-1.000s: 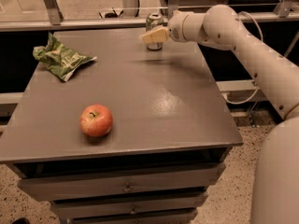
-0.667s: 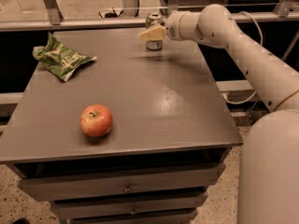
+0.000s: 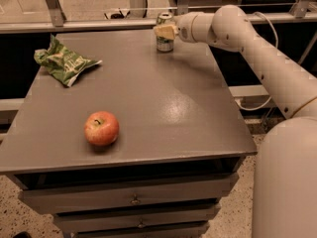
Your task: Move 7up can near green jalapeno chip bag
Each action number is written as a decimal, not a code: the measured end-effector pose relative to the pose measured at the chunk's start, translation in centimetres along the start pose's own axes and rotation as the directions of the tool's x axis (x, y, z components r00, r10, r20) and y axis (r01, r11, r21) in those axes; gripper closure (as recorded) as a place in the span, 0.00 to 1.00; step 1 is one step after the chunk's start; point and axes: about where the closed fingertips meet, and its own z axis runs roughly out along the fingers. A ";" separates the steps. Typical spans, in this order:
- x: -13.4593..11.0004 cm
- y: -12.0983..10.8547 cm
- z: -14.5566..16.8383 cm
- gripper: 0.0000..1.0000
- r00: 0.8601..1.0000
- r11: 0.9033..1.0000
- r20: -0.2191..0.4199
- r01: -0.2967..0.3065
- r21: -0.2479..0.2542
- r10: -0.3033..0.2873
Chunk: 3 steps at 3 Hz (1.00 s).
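7up can (image 3: 165,45) (metal cylinder) with gripper (image 3: 165,32) closing around it.

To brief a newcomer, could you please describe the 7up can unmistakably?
On the grey table, at its far edge right of centre, the gripper sits against the 7up can. It is the only upright silver-and-green cylinder, unlike the crumpled chip bag and red apple.

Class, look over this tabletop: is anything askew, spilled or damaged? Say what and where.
Only the green jalapeno chip bag, far left, looks crumpled. The 7up can stands upright at the far edge with the tool at it; the apple looks whole.
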 end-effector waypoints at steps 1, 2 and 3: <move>-1.5 0.6 -0.8 0.66 0.999 1.000 0.031 0.009 -0.020 -0.008; -3.8 4.3 -1.8 0.90 0.999 0.993 0.027 0.037 -0.109 -0.034; -4.0 5.5 -1.9 1.00 0.999 0.989 0.017 0.043 -0.143 -0.041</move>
